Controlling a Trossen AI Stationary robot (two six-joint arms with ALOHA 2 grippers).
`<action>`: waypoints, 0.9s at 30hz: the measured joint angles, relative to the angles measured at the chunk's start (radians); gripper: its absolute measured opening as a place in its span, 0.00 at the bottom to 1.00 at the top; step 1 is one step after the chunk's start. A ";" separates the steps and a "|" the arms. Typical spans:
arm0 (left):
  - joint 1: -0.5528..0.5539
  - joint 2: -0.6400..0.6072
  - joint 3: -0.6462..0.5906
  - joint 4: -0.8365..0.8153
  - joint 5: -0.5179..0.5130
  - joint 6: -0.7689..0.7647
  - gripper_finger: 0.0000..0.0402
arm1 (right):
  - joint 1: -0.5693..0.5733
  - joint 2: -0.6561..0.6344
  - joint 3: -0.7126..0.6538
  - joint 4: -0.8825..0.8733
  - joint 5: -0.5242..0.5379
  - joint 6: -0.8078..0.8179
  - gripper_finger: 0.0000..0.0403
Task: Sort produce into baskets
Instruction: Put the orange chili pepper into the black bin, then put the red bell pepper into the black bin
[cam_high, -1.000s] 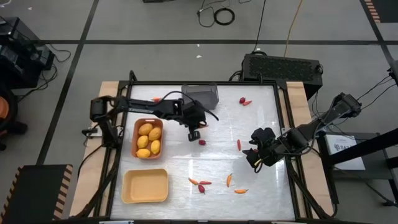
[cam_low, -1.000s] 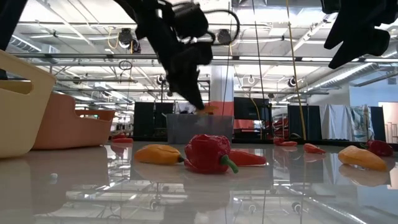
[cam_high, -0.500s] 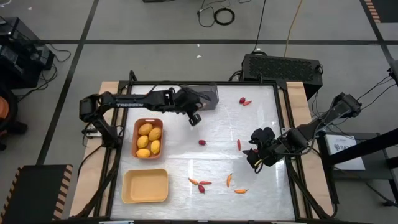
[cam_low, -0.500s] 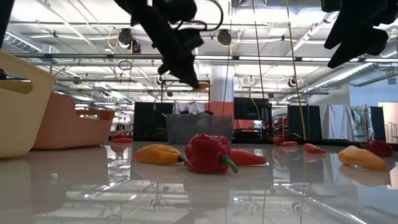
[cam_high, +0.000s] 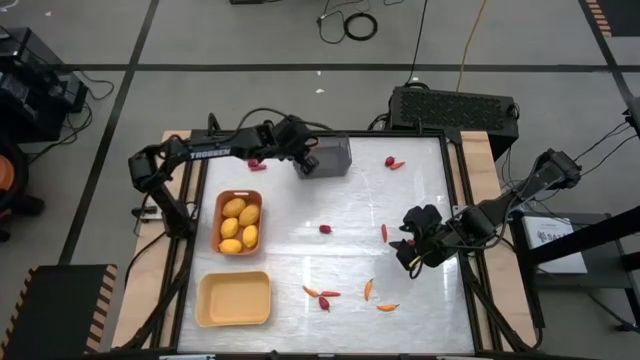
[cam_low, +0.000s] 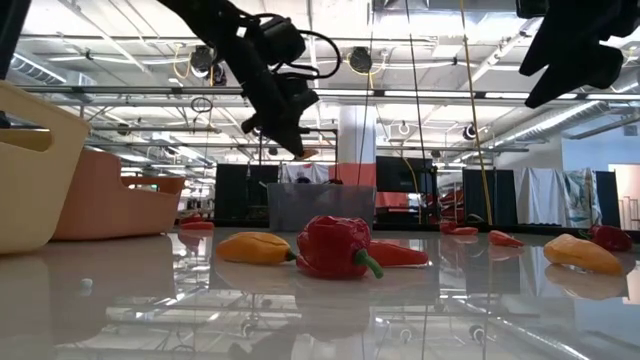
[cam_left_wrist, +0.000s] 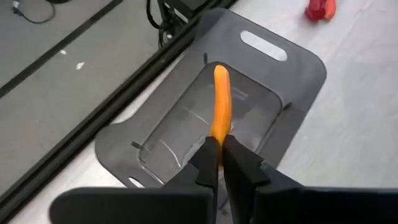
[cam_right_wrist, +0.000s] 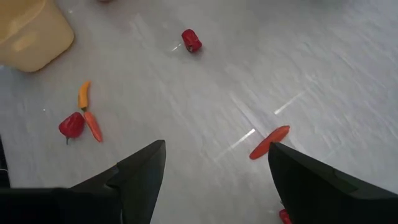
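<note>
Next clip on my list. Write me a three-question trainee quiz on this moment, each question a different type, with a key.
1. True or false: the left gripper is shut on the thin orange chili-like stick above the grey plastic bin.
2. Multiple choice: the yellow-orange oval fruits lie in
A) the pale yellow tray
B) the orange-brown tray
C) the grey bin
3. Fill in: the right gripper hangs over the white table with its fingers ____.

Key: 1 true. 2 B. 3 open; it holds nothing, and a small dark-red pepper and a red stick lie on the table ahead of it.
</note>
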 joint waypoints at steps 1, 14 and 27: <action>0.000 0.000 0.000 -0.002 0.010 0.000 0.07 | 0.000 0.000 0.000 0.001 0.000 0.000 0.69; -0.003 0.000 0.000 -0.053 0.019 -0.051 0.43 | 0.000 0.000 0.000 0.009 0.001 0.000 0.69; -0.029 -0.072 0.000 -0.202 0.069 -0.053 0.49 | -0.015 0.000 0.000 0.025 0.001 0.000 0.69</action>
